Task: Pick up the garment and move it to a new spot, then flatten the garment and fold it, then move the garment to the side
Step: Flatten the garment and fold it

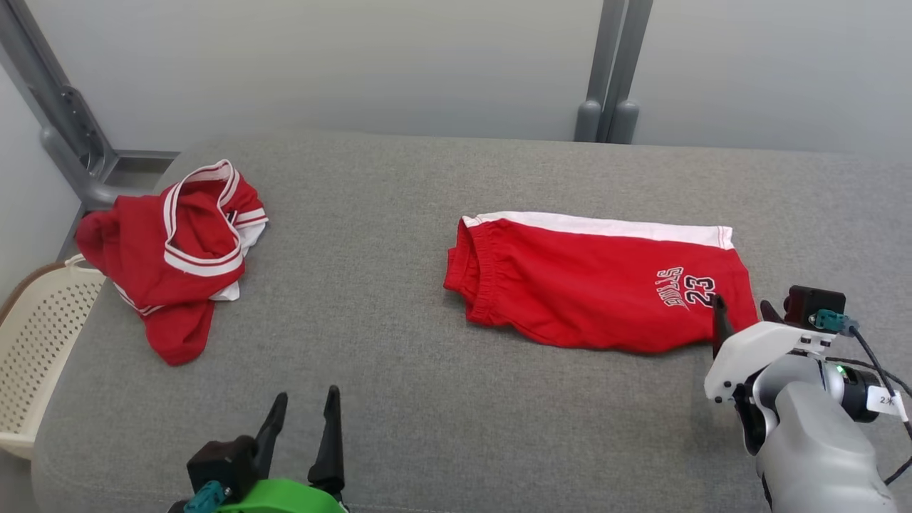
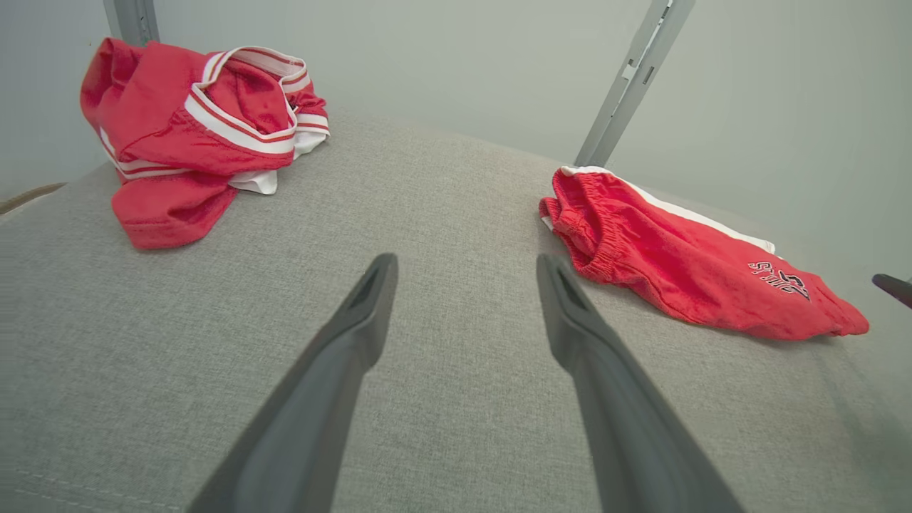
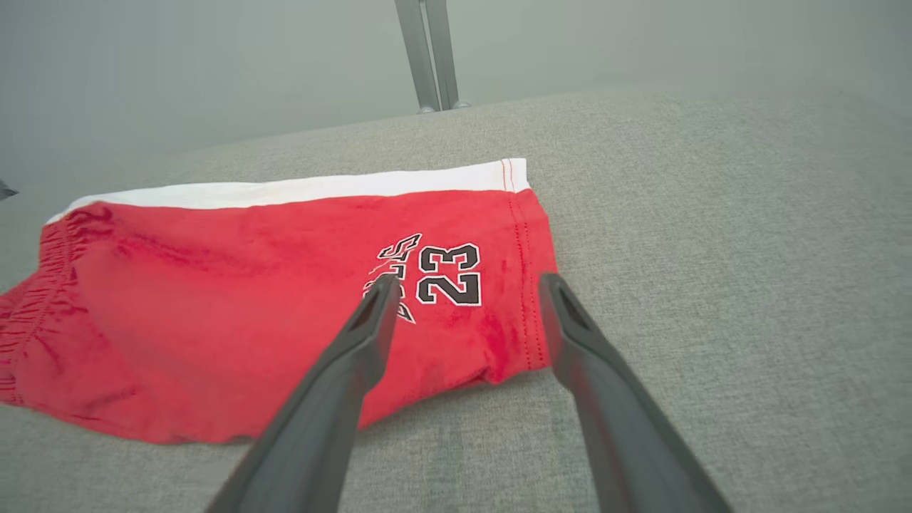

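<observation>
Shorts (image 3: 249, 320): number "23" (image 3: 449, 274), black with a white outline, near the hem. At 9 o'clock of it is arched lettering (image 3: 399, 253) in the same style, partly covered here. In the head view the print is sideways and the word reads roughly "BULLS". White tag (image 1: 887, 401) on the right arm: "2", next character illegible.

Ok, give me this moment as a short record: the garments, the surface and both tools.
surface: grey fabric surface
main garment: red shorts, white band, "23" print, lying flat right of centre, apparently folded in half
other garment: red-and-white top, crumpled at the left edge
beside surface: cream basket, lower left
left tool: open, empty, over bare fabric
right tool: open, at the shorts' printed end, gripping nothing
</observation>
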Available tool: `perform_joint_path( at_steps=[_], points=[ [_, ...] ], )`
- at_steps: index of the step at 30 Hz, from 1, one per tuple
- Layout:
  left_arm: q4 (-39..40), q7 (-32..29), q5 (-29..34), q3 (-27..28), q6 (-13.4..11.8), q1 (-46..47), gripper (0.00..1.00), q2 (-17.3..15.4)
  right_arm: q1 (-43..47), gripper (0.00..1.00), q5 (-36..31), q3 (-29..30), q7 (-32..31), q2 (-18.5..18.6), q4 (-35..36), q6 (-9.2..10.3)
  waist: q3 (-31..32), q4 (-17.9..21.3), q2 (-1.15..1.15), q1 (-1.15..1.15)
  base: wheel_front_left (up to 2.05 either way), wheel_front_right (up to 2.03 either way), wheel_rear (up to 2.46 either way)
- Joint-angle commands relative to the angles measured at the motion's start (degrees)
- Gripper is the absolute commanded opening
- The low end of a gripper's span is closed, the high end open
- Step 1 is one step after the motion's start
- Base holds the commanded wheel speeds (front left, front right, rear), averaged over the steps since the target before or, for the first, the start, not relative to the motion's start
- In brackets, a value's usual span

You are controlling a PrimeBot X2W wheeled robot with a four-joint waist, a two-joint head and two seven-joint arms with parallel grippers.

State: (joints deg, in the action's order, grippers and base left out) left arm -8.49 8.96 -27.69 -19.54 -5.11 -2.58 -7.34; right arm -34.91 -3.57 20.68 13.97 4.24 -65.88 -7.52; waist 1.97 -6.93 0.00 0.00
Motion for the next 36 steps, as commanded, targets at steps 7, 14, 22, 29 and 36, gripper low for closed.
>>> perform_joint_path(
  at_steps=[7, 14, 22, 29, 36],
  points=[
    [-1.2, 0.8, -0.3, 3.5, -3.3, -1.9, 1.00, -2.3, 9.0, 1.00, 4.3, -7.8, 1.3, -1.3, 13.0, 0.05, 3.1, 3.0, 0.00, 0.00, 0.00, 0.00, 0.00],
    [-1.9, 1.7, 0.7, 5.3, -4.5, -1.7, 1.00, -4.9, 20.1, 1.00, 10.0, -17.1, 1.2, -1.3, 30.1, 0.05, 4.2, 4.1, 0.00, 0.00, 0.00, 0.00, 0.00],
    [-2.3, 2.8, 2.0, 4.6, -3.5, -2.8, 1.00, -7.3, 30.1, 1.00, 12.8, -20.1, -0.8, -1.3, 45.2, 0.05, 4.9, 5.5, 0.00, 0.00, 0.00, 0.00, 0.00],
    [-3.4, 3.8, 1.0, 4.9, -2.1, -3.8, 1.00, -8.2, 35.2, 1.00, 14.0, -20.7, -1.9, -1.3, 51.2, 0.06, 4.8, 7.1, 0.00, 0.00, 0.00, 0.00, 0.00],
    [-3.7, 3.5, 0.0, 5.5, -3.0, -4.4, 1.00, -7.5, 36.9, 1.00, 14.0, -20.1, -3.6, -1.3, 51.5, 0.06, 4.7, 7.8, 0.00, 0.00, 0.00, 0.00, 0.00]
  ],
)
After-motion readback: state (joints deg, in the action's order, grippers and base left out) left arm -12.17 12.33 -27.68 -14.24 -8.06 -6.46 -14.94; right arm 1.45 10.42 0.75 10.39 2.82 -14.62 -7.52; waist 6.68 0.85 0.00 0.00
